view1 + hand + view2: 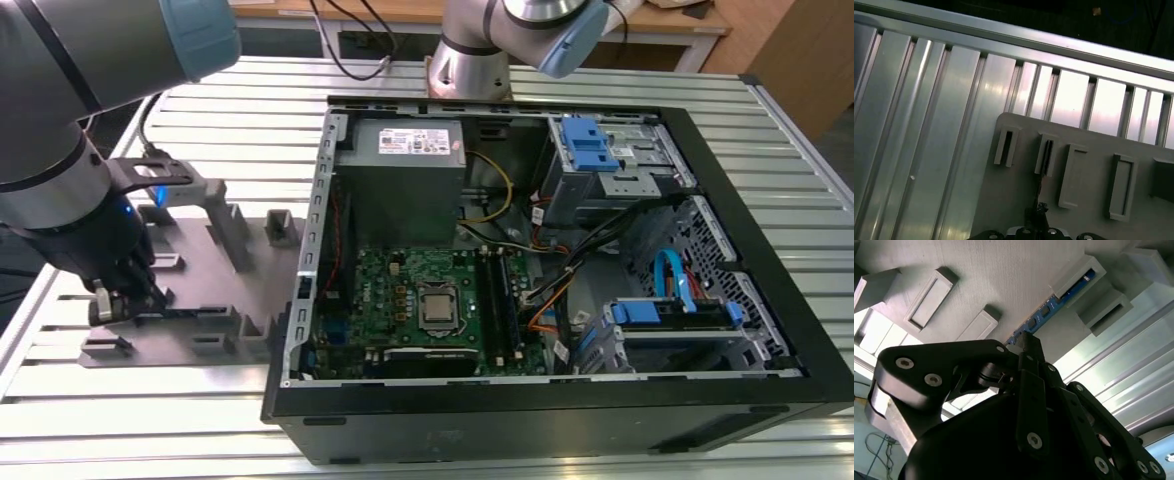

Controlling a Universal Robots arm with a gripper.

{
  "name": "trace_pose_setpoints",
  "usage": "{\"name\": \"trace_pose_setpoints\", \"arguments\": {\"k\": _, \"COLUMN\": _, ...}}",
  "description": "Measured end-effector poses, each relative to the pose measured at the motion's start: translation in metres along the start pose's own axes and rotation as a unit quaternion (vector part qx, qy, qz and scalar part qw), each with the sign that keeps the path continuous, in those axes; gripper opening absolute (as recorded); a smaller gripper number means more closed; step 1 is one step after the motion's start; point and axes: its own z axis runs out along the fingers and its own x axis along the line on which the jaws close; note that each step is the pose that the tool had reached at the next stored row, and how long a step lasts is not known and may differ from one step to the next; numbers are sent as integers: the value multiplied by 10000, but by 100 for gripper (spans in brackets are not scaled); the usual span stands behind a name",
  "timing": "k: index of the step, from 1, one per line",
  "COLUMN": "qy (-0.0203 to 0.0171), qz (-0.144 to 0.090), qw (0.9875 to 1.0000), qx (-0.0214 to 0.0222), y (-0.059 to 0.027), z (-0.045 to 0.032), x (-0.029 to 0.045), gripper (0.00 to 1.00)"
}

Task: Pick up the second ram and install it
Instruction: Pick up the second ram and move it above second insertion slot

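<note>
The second ram (1054, 302) is a thin blue-edged stick standing on edge in the slotted holders of the grey fixture plate (1004, 270). My gripper (1025, 340) has come down on the stick's near end, with its black fingers drawn together. In the exterior view the gripper (112, 303) is low over the fixture plate (200, 250), at the view's left, outside the computer case. The first wrist view looks along the plate (1019, 190) and its raised holders.
The open computer case (300, 300) lies at the exterior view's right, with the motherboard (400, 285), a silver processor (438, 305), dark memory slots (501, 290) and loose cables. A second arm's base (467, 65) stands behind it. The table (54, 400) is ribbed aluminium.
</note>
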Motion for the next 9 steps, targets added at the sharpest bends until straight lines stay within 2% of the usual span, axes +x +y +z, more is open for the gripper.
{"name": "trace_pose_setpoints", "arguments": {"k": 9, "qy": 16, "qz": -405, "qw": 9992, "qx": -11, "y": 0, "z": 1, "x": 0, "gripper": 7}}
